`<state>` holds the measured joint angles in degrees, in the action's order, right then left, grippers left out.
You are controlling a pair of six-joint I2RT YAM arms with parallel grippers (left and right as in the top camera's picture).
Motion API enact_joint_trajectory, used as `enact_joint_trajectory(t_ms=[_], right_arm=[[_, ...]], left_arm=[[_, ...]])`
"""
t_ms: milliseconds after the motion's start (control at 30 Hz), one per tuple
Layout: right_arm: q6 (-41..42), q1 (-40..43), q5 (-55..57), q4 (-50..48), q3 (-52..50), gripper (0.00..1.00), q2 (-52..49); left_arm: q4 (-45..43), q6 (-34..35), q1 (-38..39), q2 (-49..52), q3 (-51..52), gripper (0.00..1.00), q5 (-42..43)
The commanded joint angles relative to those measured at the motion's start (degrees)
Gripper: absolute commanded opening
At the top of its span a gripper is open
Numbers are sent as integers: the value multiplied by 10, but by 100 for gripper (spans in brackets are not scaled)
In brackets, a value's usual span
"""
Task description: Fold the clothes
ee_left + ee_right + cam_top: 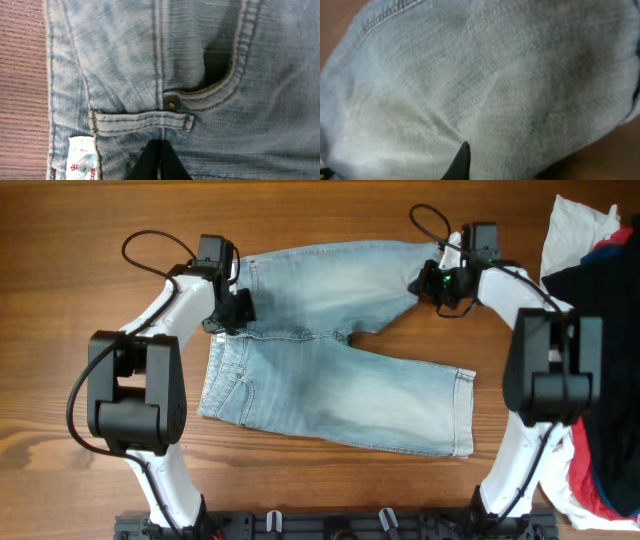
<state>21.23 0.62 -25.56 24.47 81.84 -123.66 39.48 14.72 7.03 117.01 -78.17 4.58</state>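
Note:
The light blue denim shorts (330,370) lie on the wooden table, waistband to the left and both legs pointing right. My left gripper (236,310) is at the upper part of the waistband. In the left wrist view its fingers (160,160) are pressed together on the denim just below a belt loop (142,120) and a pocket rivet (172,104). My right gripper (441,286) is at the hem end of the upper leg. In the right wrist view one dark fingertip (462,159) shows against bunched denim (495,75); the other finger is hidden by the cloth.
A pile of white, dark navy and red garments (600,330) lies along the right edge of the table. Bare wood (330,490) shows in front of the shorts. The arm bases stand at the front left and front right.

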Motion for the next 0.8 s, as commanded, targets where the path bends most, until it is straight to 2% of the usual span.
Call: enact_joint_trajectory(t_ms=[0, 133, 167, 267, 333, 533, 633, 767], right_arm=[[-33, -5, 150, 53, 49, 4, 115], [-87, -71, 175, 77, 78, 5, 148], [-108, -105, 188, 83, 77, 13, 134], [-164, -160, 210, 83, 77, 24, 90], [-170, -186, 228, 83, 77, 34, 57], [-223, -200, 228, 85, 77, 31, 26], [-285, -205, 210, 83, 77, 33, 26], [-314, -231, 240, 43, 77, 34, 26]], left_arm=[[15, 7, 0, 29, 17, 5, -23], [16, 7, 0, 29, 17, 5, -23], [20, 7, 0, 29, 17, 5, -23], [28, 7, 0, 29, 17, 5, -23], [34, 7, 0, 29, 17, 5, -23], [37, 7, 0, 29, 17, 5, -23], [37, 7, 0, 29, 17, 5, -23], [37, 7, 0, 29, 17, 5, -23]])
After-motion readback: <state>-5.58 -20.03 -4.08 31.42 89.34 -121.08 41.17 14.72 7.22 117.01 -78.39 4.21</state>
